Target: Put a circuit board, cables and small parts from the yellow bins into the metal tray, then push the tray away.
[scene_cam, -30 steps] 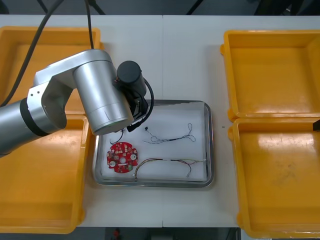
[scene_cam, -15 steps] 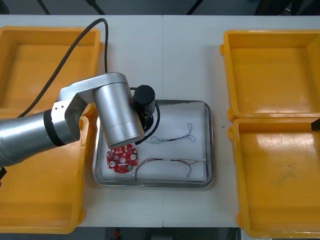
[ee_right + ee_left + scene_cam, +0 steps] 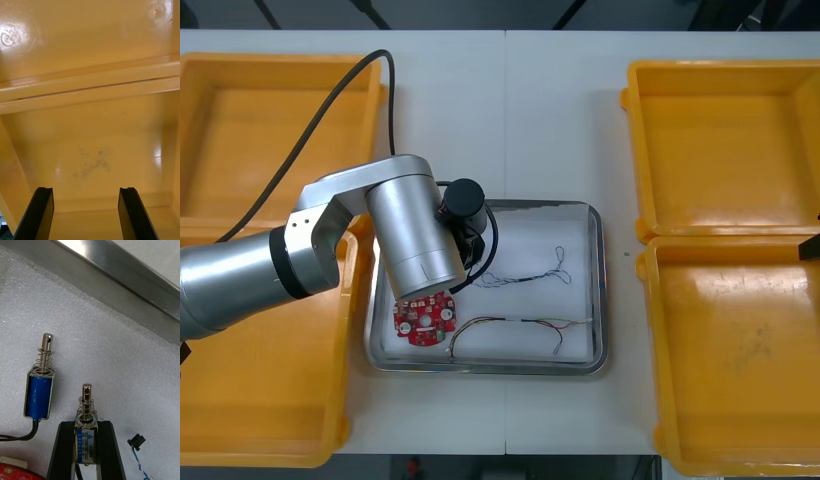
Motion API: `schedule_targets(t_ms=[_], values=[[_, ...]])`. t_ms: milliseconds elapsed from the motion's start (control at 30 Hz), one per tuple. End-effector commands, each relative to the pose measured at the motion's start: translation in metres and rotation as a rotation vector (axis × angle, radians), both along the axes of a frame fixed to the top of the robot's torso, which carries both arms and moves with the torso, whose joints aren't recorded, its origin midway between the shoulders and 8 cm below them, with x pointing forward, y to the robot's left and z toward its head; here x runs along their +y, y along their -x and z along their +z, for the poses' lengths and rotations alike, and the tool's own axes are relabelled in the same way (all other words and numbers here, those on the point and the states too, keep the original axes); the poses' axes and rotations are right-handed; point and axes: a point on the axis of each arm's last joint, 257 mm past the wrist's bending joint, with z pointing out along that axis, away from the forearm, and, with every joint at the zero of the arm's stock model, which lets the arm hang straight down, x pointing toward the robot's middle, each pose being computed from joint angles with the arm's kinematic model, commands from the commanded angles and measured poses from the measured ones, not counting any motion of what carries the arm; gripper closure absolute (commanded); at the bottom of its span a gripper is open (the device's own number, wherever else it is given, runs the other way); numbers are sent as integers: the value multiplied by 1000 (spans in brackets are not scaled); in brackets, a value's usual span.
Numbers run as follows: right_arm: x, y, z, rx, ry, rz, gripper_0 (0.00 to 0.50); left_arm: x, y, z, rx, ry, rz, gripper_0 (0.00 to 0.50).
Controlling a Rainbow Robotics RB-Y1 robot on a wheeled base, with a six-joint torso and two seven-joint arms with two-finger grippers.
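In the left wrist view my left gripper (image 3: 86, 426) is shut on a small metal part (image 3: 86, 416) with a spring and pin, held just above the white lining of the metal tray (image 3: 123, 281). A second small metal part (image 3: 38, 389), blue-bodied with a black lead, lies beside it. In the front view my left arm (image 3: 415, 240) covers the left end of the tray (image 3: 598, 290). In that tray lie a red circuit board (image 3: 423, 318), a twisted blue and white cable (image 3: 520, 274) and a red and yellow cable (image 3: 510, 324). My right gripper (image 3: 87, 213) stands open over a yellow bin (image 3: 90, 157).
Two yellow bins stand at the left (image 3: 280, 130) (image 3: 260, 390) and two at the right (image 3: 725, 140) (image 3: 735, 350); all look bare inside. Bare table lies beyond the tray's far rim and between the tray and the right bins.
My left arm has swung in from the back left and settled lower over the tray's left end, with little motion in the last half second. The tray's contents have not moved.
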Motion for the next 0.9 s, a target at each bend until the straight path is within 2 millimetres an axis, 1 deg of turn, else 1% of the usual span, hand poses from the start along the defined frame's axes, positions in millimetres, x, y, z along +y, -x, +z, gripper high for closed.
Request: schedule_targets(t_ms=[33, 100, 133, 167, 200, 233, 267, 333, 433, 500, 533, 567, 633, 767, 833, 867, 900], values=[[-11, 3, 17, -29, 57, 31, 0, -11, 4, -4, -6, 8, -25, 461], [-10, 3, 17, -30, 56, 35, 0, -11, 3, -4, -9, 7, -25, 440], [-10, 3, 17, -30, 57, 37, 0, -11, 3, -4, -11, 6, -28, 417], [-10, 3, 17, -32, 57, 37, 0, -11, 3, -4, -10, 5, -26, 405], [-11, 3, 17, -31, 58, 37, 0, -11, 3, -3, -12, 5, -29, 373], [-11, 3, 17, -32, 61, 38, 0, -11, 3, -3, -12, 5, -29, 329], [-11, 3, 17, -33, 62, 38, 0, -10, 2, -3, -12, 4, -27, 308], [-10, 3, 18, -34, 61, 40, 0, -9, 2, -3, -14, 2, -27, 243], [-11, 3, 18, -37, 66, 39, 0, -9, 1, 1, -26, 2, -31, 198], [-10, 3, 19, -40, 69, 42, 0, -9, 1, 4, -33, 1, -35, 178], [-10, 3, 19, -42, 71, 45, 0, -9, 1, 7, -37, 6, -34, 157], [-9, 3, 20, -44, 72, 47, 0, -10, 1, 9, -39, 9, -35, 150], [-8, 3, 21, -49, 75, 52, 0, -13, 1, 18, -47, 24, -36, 104], [-7, 3, 22, -52, 78, 57, 0, -11, 5, 38, -55, 34, -26, 82], [-6, 3, 22, -53, 78, 60, 0, -12, 9, 55, -51, 53, -21, 67], [-6, 3, 22, -53, 79, 61, 0, -11, 10, 59, -49, 58, -17, 61], [-5, 3, 22, -56, 80, 66, 0, -9, 12, 70, -49, 71, -11, 48]])
